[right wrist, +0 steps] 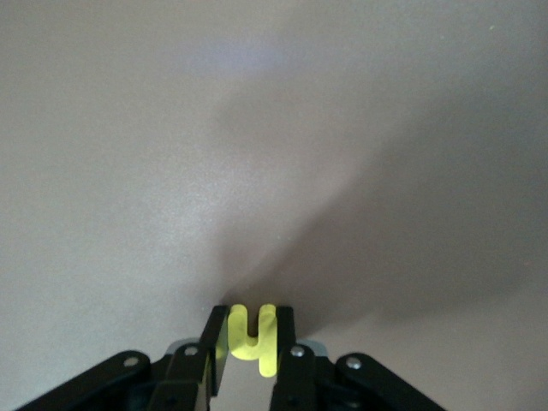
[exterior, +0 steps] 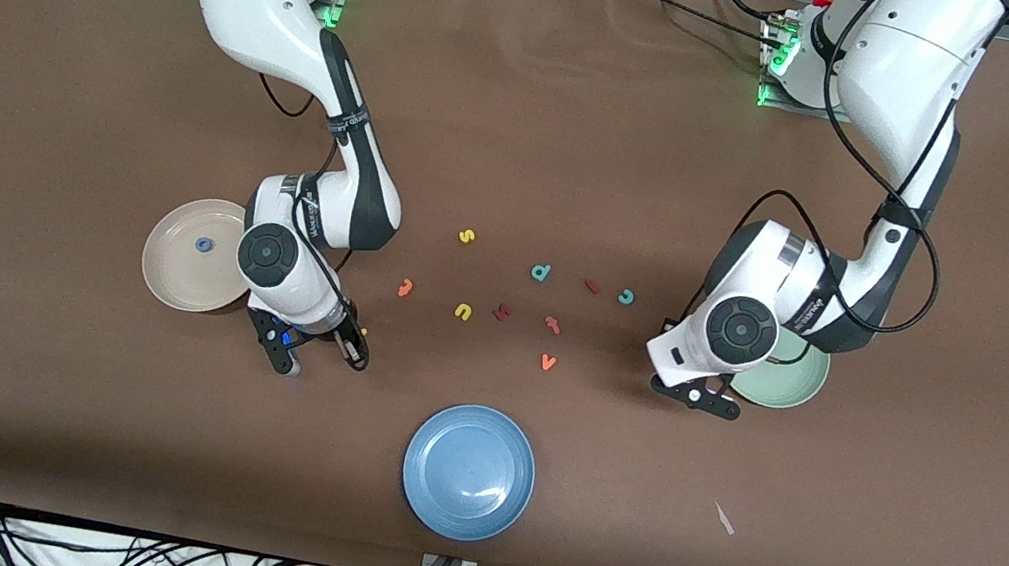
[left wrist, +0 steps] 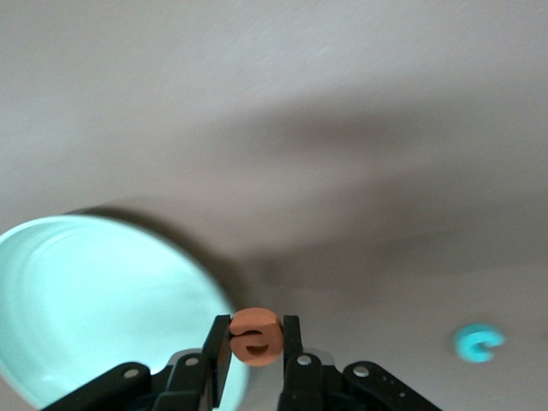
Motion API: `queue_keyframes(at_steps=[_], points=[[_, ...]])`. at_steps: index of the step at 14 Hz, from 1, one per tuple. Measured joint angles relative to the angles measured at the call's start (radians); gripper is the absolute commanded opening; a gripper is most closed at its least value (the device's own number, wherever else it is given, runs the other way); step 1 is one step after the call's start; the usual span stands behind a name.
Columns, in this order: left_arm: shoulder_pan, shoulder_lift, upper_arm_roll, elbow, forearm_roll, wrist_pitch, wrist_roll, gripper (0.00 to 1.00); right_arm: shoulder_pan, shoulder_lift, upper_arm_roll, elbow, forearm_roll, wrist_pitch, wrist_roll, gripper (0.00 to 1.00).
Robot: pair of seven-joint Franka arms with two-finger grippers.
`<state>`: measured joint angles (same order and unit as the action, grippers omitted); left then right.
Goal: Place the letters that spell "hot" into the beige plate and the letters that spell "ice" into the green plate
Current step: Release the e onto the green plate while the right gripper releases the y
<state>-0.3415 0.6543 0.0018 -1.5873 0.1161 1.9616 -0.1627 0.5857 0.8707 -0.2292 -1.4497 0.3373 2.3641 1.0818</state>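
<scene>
My right gripper (exterior: pixel 356 346) (right wrist: pixel 252 341) is down at the table beside the beige plate (exterior: pixel 163 264), shut on the yellow h (right wrist: pixel 252 338) (exterior: pixel 363 332). The blue o (exterior: pixel 205 245) lies in that plate. My left gripper (exterior: pixel 707 399) (left wrist: pixel 257 340) is shut on the orange e (left wrist: pixel 255 336), held above the table just off the rim of the green plate (exterior: pixel 800 389) (left wrist: pixel 86 300). In the middle of the table lie the dark red i (exterior: pixel 592 287), the teal c (exterior: pixel 626 296) (left wrist: pixel 477 342) and an orange t (exterior: pixel 406 287).
Other loose letters lie mid-table: a yellow s (exterior: pixel 466 237), a teal d (exterior: pixel 541 273), a yellow u (exterior: pixel 463 312), a dark red letter (exterior: pixel 502 312), a pinkish-red t (exterior: pixel 553 324) and an orange v (exterior: pixel 548 362). A blue plate (exterior: pixel 469 471) sits nearest the front camera.
</scene>
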Motion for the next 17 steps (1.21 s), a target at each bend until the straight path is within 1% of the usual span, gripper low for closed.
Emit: queue_keyframes(at_steps=[1,4,5,6,7,8,9,11,13,15,17], points=[[0.02,-0.015,0.001,-0.03,0.006,0.015,0.039,0.02,0.0,0.0,0.0,0.0,0.0,0.0,0.0,0.0],[0.109,-0.052,0.002,-0.141,0.007,0.126,0.18,0.02,0.0,0.001,0.0,0.006,-0.001,-0.013,-0.007,0.0],[0.127,-0.058,0.001,-0.185,0.007,0.174,0.204,0.02,0.0,0.001,0.0,0.013,-0.009,-0.044,-0.03,0.0],[0.133,-0.06,0.0,-0.222,0.007,0.218,0.212,0.05,0.0,0.0,0.0,0.022,-0.031,-0.086,-0.083,0.0],[0.134,-0.061,0.0,-0.25,0.007,0.251,0.213,0.14,0.0,-0.003,-0.001,0.032,-0.066,-0.137,-0.144,0.0],[0.134,-0.062,-0.002,-0.267,0.007,0.267,0.213,0.39,0.0,-0.011,-0.006,0.039,-0.098,-0.198,-0.204,0.0],[0.133,-0.063,-0.004,-0.275,0.007,0.273,0.213,0.99,0.001,-0.026,-0.018,0.042,-0.118,-0.267,-0.277,0.0],[0.132,-0.069,-0.006,-0.278,0.007,0.274,0.213,1.0,-0.001,-0.068,-0.067,0.04,-0.126,-0.389,-0.449,0.0],[0.129,-0.092,-0.008,-0.276,0.007,0.263,0.213,1.0,-0.006,-0.138,-0.113,-0.009,-0.127,-0.432,-0.589,0.0],[0.126,-0.13,-0.021,-0.271,0.007,0.222,0.213,1.0,-0.009,-0.237,-0.148,-0.11,-0.144,-0.431,-0.694,0.0],[0.124,-0.169,-0.055,-0.268,0.006,0.182,0.202,0.99,-0.01,-0.345,-0.177,-0.246,-0.153,-0.384,-0.792,0.0]])
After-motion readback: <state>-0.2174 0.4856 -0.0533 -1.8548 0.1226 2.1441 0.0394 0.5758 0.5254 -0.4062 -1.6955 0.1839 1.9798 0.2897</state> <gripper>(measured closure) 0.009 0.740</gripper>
